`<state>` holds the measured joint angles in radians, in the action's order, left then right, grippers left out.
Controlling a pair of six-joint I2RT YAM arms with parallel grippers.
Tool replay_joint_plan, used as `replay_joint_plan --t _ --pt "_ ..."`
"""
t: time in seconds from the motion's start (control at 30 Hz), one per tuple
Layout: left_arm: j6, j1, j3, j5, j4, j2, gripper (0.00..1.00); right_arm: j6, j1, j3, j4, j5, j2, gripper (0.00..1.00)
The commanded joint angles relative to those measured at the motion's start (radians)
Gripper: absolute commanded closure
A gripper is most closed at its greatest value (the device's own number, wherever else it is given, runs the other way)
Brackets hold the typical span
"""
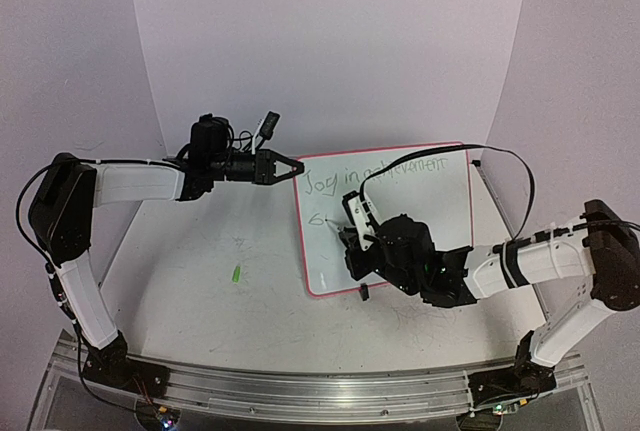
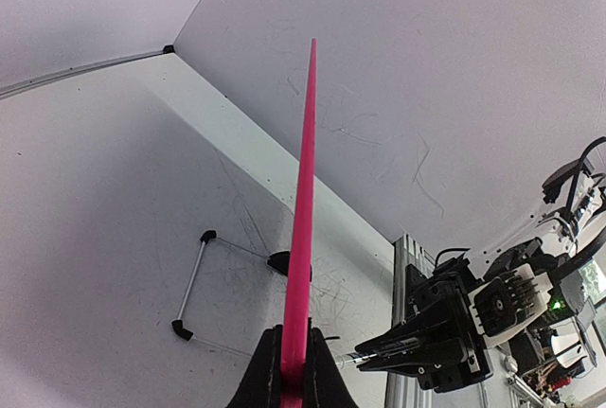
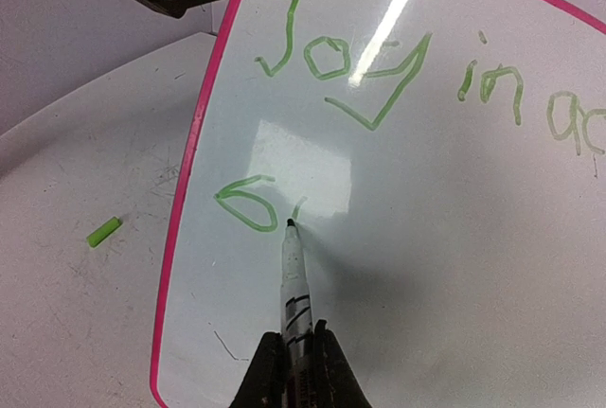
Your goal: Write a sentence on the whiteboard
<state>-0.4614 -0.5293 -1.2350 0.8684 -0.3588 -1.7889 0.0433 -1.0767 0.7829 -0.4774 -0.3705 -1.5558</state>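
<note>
The whiteboard point(image 1: 425, 226), glossy white with a pink-red rim, sits on the table right of centre. My left gripper point(image 1: 291, 166) is shut on the rim at its far left corner; the left wrist view shows the rim point(image 2: 303, 200) edge-on between the fingers point(image 2: 263, 375). My right gripper point(image 3: 295, 365) is shut on a white marker point(image 3: 295, 285). Its tip touches the whiteboard point(image 3: 454, 266) beside a short green stroke. The sentence point(image 3: 331, 58) reads "Joy in a…" in green, with a looped letter starting a second line. From above, the sentence point(image 1: 375, 176) runs along the board's far edge.
A small green marker cap point(image 1: 237, 274) lies on the scribbled table left of the board, also seen as the cap point(image 3: 104, 231) in the right wrist view. A wire stand with black feet point(image 2: 194, 285) shows behind the board. White walls enclose the table.
</note>
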Motion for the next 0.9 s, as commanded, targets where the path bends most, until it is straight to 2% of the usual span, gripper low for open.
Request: replay_joint_plan --t 0.0,0.6,0.87 --pt "-0.003 0.0 0.0 -0.001 -0.033 0.025 1.0 0.011 0.002 0.019 0.0 -0.033 0.007 1.0" --pt "-0.003 0.0 0.0 0.002 -0.032 0.033 1.0 0.014 0.04 0.033 -0.028 -0.072 0.019 1.0" --pt "-0.003 0.0 0.0 0.002 -0.032 0.034 1.0 0.039 0.039 0.021 0.019 -0.087 0.036 1.0"
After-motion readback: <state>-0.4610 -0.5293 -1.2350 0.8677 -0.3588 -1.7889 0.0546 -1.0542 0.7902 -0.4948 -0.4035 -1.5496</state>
